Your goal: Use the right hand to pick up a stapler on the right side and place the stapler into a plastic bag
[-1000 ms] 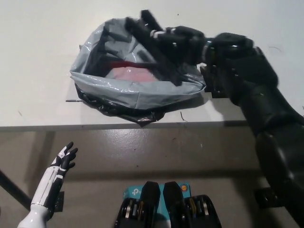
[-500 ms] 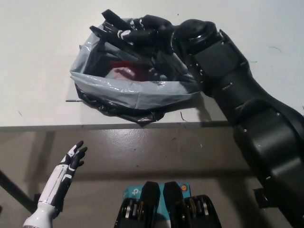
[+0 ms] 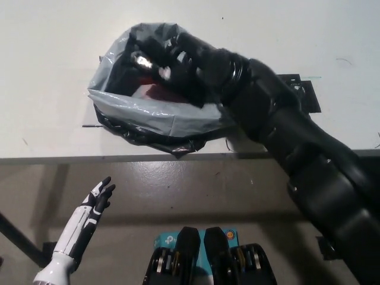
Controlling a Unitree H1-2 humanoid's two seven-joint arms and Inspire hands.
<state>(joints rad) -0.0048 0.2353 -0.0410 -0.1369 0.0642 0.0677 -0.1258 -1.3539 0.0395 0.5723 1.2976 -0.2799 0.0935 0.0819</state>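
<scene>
A grey plastic bag lies open on the white table, its mouth facing up. My black right hand reaches down into the mouth from the right, with the forearm across the bag's right rim. A black stapler with small metal glints sits in its closed fingers, low inside the bag and hard to tell apart from the hand. Something red shows at the bottom of the bag. My white left hand rests open at the lower left, below the table edge.
A flat black patch lies on the table to the right of the bag, partly behind my arm. The table's front edge runs across just below the bag. Grey floor lies below it.
My right hand has swung left over the bag and sunk into its mouth with the stapler. The black patch on the right has come into sight. The left hand has drifted slightly right.
</scene>
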